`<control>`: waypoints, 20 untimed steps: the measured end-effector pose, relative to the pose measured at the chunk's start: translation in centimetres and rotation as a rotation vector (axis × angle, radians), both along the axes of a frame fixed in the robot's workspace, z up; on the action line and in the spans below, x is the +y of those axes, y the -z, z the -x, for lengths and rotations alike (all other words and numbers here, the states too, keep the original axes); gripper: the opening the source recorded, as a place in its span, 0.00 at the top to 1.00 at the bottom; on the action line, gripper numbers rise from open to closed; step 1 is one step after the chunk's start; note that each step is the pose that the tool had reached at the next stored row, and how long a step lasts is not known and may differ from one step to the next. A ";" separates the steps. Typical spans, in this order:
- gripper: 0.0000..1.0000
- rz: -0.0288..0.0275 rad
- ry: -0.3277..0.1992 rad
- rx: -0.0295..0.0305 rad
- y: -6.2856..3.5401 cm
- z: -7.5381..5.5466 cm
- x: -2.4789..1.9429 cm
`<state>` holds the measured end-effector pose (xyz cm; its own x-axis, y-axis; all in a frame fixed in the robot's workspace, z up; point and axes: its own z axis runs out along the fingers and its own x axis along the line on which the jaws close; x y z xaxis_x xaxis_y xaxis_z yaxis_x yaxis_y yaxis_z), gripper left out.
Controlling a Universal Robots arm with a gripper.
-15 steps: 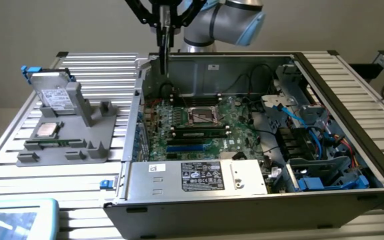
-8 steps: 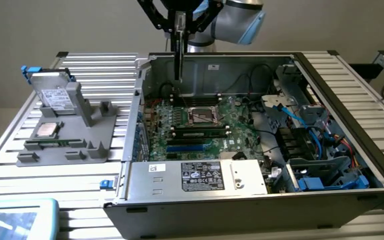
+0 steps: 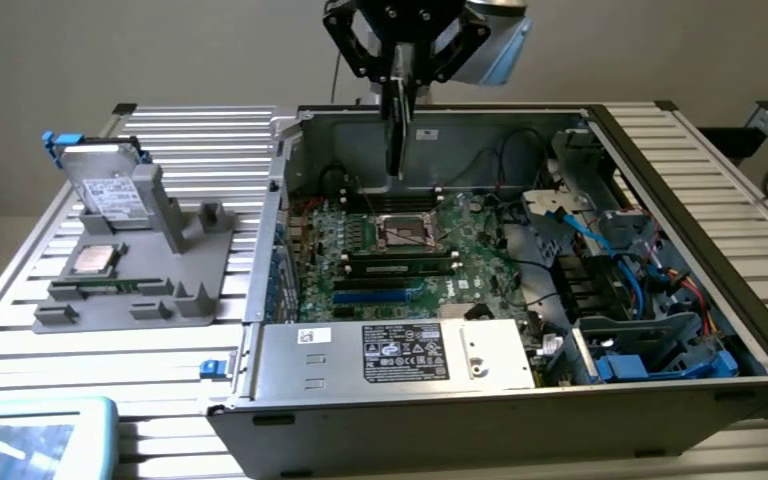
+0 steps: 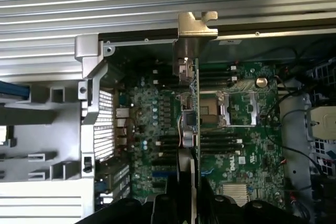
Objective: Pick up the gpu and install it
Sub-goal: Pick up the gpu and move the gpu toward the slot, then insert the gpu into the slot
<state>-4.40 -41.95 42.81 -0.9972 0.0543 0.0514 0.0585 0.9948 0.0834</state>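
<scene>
Jaws of the gripper clamped on the gpu.
Card hangs straight below them, long axis level, bracket farthest away, above the motherboard.

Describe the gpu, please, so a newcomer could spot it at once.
Find the open computer case. Above its motherboard the gripper holds the gpu on edge: a thin dark card with a silvery end bracket, unlike the boxy labelled drive on the grey stand.

Gripper clamps gpu edge-on, vertical, above open PC case, over mobo. Gray holder w/ hard drive + CPU chip on table, exterior view's left.
</scene>
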 end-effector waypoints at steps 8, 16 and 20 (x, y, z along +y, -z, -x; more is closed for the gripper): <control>0.73 0.0000 0.000 0.0000 1.46 -3.0 -0.40; 0.73 -0.0004 0.000 0.0000 1.93 -3.7 -0.43; 0.73 -0.0004 0.000 0.0001 1.92 -3.7 -0.43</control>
<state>-0.70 -42.37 40.88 -0.9972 0.0543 0.0515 0.0585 0.9948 0.0838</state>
